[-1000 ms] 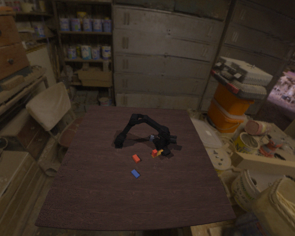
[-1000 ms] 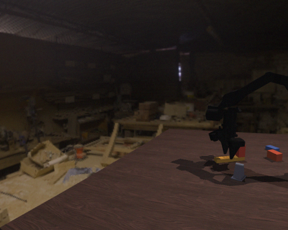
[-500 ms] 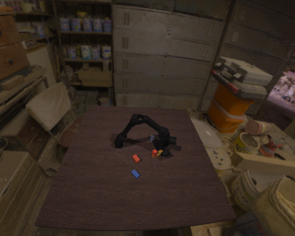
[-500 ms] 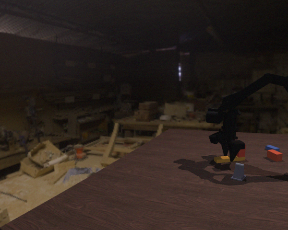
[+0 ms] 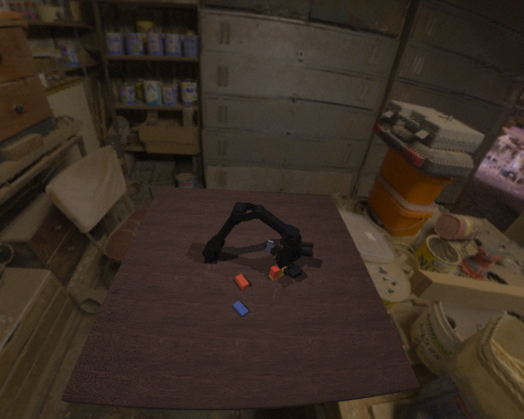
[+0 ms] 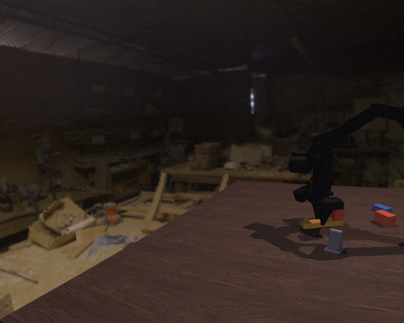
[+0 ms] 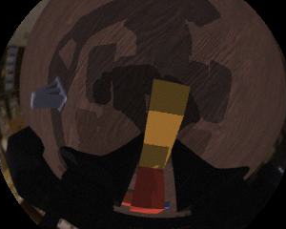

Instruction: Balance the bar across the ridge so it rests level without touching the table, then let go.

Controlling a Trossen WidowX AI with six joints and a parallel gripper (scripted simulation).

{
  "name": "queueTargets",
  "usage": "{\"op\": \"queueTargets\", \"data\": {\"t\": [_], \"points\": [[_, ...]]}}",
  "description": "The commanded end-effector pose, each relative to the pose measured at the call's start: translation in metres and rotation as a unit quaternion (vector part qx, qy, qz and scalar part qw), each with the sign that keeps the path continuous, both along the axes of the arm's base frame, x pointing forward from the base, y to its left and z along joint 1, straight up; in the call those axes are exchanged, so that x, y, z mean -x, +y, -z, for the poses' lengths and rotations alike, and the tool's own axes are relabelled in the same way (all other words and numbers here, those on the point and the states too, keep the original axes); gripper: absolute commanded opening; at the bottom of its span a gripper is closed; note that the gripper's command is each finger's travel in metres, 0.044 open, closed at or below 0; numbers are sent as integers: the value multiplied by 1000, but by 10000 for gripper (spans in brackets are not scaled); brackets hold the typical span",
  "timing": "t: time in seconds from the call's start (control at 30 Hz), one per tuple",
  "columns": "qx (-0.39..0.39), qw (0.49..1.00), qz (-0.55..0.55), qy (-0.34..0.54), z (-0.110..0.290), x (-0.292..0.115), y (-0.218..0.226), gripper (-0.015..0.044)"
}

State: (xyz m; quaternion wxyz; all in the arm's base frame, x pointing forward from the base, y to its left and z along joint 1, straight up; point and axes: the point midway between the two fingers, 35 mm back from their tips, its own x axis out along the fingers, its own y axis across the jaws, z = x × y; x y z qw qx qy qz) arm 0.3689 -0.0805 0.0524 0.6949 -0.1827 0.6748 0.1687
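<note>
The gripper [image 6: 321, 221] is clamped on the yellow bar [image 6: 310, 223] near its red block end [image 6: 337, 214], the grey ridge [image 6: 334, 241] standing close by on the table [image 6: 195, 264].

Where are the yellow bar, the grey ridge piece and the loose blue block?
yellow bar [image 6: 313, 223], exterior view, on its free end left of the gripper
grey ridge [image 6: 334, 240], exterior view, on its front face
blue block [image 5: 240, 308], top view, on its top face
</note>
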Motion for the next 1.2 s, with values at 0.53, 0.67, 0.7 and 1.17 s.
{"op": "queueTargets", "data": {"t": [0.53,0.67,0.7,1.17], "points": [[-1,1000,-1,0,-32,-3,0,0],[-1,1000,-1,0,-42,-3,0,0],[-1,1000,-1,0,-45,-3,0,0],[-2,1000,-2,1,-81,-1,1,0]]}}
